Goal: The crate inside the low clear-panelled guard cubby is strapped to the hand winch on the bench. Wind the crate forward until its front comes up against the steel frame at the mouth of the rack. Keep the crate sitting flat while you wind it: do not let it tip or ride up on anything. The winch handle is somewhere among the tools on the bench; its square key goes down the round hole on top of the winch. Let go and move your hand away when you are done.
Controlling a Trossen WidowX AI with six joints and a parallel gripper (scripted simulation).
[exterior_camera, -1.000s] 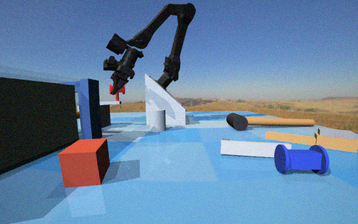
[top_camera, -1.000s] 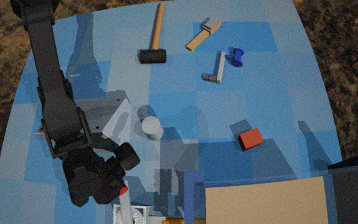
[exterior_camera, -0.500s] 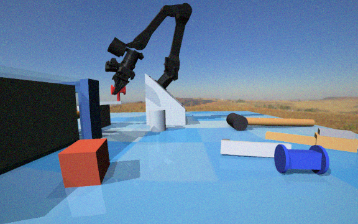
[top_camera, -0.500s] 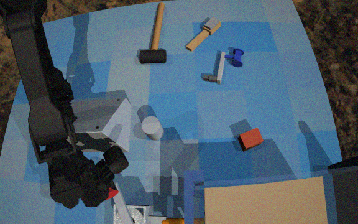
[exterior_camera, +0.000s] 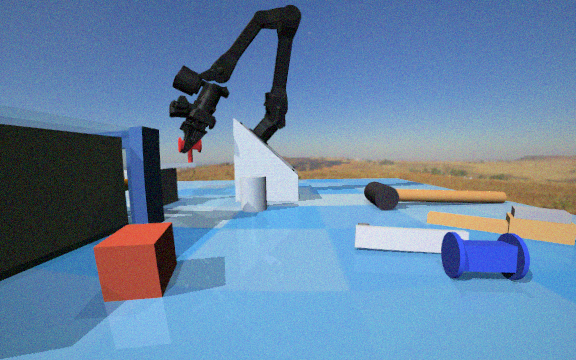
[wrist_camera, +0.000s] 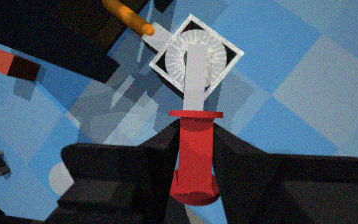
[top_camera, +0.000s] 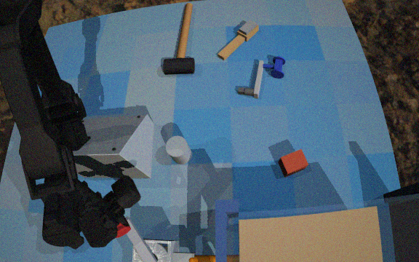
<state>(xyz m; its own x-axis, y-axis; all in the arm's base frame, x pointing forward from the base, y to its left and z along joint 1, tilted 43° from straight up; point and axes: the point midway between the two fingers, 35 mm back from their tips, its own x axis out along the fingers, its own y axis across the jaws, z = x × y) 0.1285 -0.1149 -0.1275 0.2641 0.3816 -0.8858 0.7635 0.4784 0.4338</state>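
Observation:
My gripper is shut on the red grip of a winch handle. The handle's pale arm reaches over the hand winch, its far end above the round drum's middle. How deep the key sits is hidden. An orange strap runs from beside the winch toward the cubby. A blue upright stands at the cubby's edge. A wide tan surface shows there; whether it is the crate I cannot tell. The crate's front and any gap are not clear.
A blue-gripped handle, black-headed mallet and wooden tool lie on the bench. A red block, pale cylinder and white wedge stand nearer the cubby and arm.

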